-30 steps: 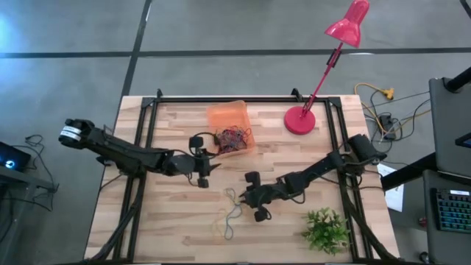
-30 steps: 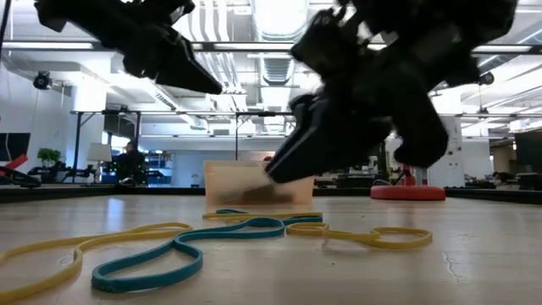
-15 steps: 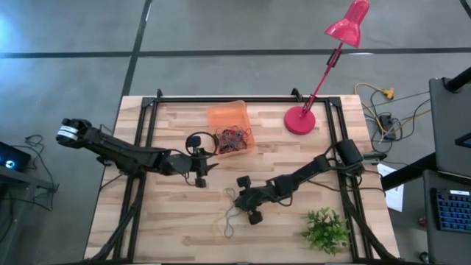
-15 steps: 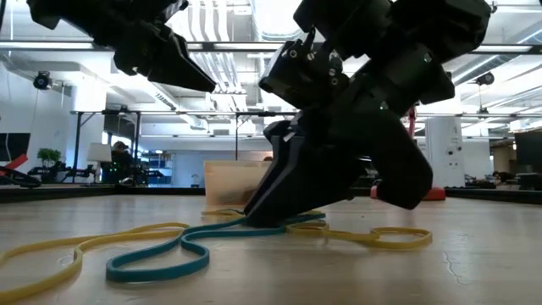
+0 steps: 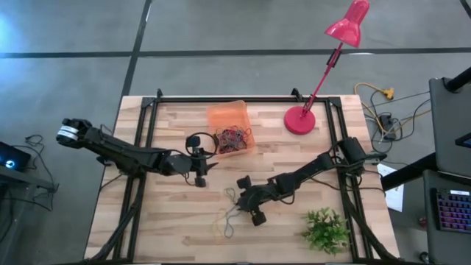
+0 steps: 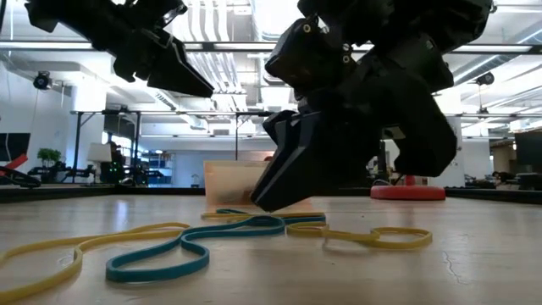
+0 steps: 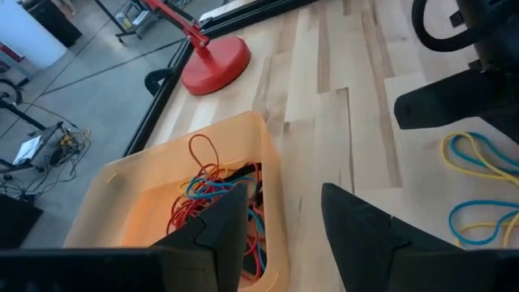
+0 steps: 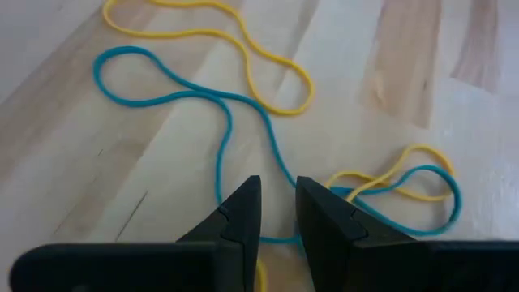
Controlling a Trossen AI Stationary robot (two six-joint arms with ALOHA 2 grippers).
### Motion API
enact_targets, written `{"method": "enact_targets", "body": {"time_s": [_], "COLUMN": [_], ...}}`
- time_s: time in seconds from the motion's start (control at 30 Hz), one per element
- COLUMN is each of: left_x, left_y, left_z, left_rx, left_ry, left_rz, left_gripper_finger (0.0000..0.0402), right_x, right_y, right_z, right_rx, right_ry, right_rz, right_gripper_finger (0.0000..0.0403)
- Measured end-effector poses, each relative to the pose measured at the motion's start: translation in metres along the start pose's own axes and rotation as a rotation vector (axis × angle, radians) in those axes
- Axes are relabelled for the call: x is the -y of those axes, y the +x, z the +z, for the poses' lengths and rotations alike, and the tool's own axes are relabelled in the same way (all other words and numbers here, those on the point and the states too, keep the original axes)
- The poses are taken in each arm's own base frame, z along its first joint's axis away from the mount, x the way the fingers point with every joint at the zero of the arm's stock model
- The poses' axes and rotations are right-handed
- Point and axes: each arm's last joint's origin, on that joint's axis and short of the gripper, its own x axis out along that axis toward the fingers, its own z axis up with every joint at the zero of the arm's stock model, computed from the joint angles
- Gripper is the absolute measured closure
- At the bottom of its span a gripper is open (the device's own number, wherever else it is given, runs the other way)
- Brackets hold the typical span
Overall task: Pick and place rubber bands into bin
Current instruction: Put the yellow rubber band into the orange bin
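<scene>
Thin blue (image 8: 219, 138) and yellow (image 8: 243, 40) rubber bands lie tangled and flat on the wooden table (image 5: 176, 221), near its middle front (image 5: 229, 212). My right gripper (image 8: 277, 188) slants down over them, open by a narrow gap. The blue band runs on the table under that gap. In the low view its fingertip (image 6: 258, 202) hovers just above the blue band (image 6: 186, 250). The orange bin (image 5: 221, 116) stands at the far middle with many bands (image 7: 211, 195) inside. My left gripper (image 7: 284, 203) waits open and empty above the table, just this side of the bin.
A red lamp stands with its round base (image 5: 299, 120) at the far right. A small green plant (image 5: 325, 230) sits at the near right corner. A black cable loop (image 5: 199, 141) hangs by my left gripper. Black frame rails (image 5: 151, 132) run along the table's sides.
My right gripper has lowered a little, over the bands, and tipped further down. Its fingertip dipped onto the blue band, then rose a little. The blue band's near loop slid slightly toward the table's right; the yellow bands stayed.
</scene>
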Motion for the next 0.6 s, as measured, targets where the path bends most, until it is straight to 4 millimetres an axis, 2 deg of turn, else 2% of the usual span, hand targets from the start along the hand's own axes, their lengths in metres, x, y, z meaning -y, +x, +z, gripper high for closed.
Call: {"method": "enact_targets", "body": {"time_s": [0.6], "left_x": [0.001], "left_y": [0.001], "left_z": [-0.005], "left_rx": [-0.010], "left_ry": [0.006], "left_rz": [0.004], "left_gripper_finger": [0.0259], "right_x": [0.020], "right_y": [-0.002], "right_z": [-0.006], "right_rx": [-0.015], "right_ry": [0.044], "right_rz": [-0.035], "right_gripper_finger": [0.0335]}}
